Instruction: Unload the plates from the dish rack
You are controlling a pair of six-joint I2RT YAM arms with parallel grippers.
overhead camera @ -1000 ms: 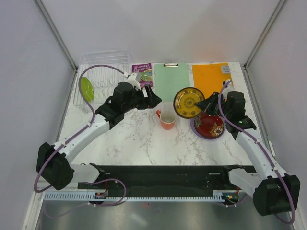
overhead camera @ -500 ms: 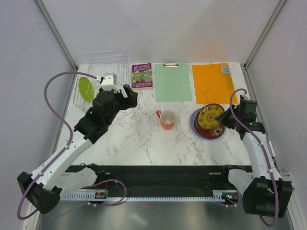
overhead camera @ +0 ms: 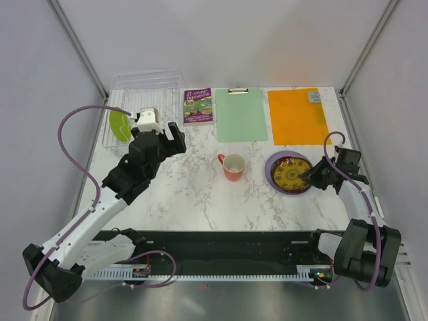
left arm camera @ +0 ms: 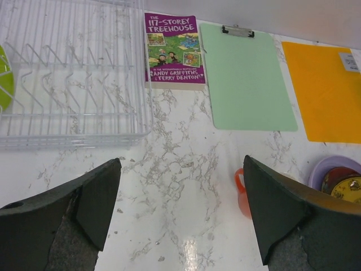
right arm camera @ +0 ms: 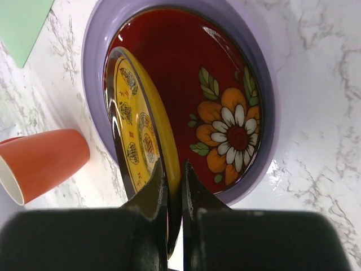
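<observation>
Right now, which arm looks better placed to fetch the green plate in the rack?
Left. The left pincer is open and close to the dish rack, where the lime green plate stands. The right pincer is shut on the yellow-patterned plate over the red floral plate, on the opposite side.

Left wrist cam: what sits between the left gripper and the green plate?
Left wrist view: from the left gripper, bare marble, then the dish rack rim and empty slots, then the green plate.
</observation>
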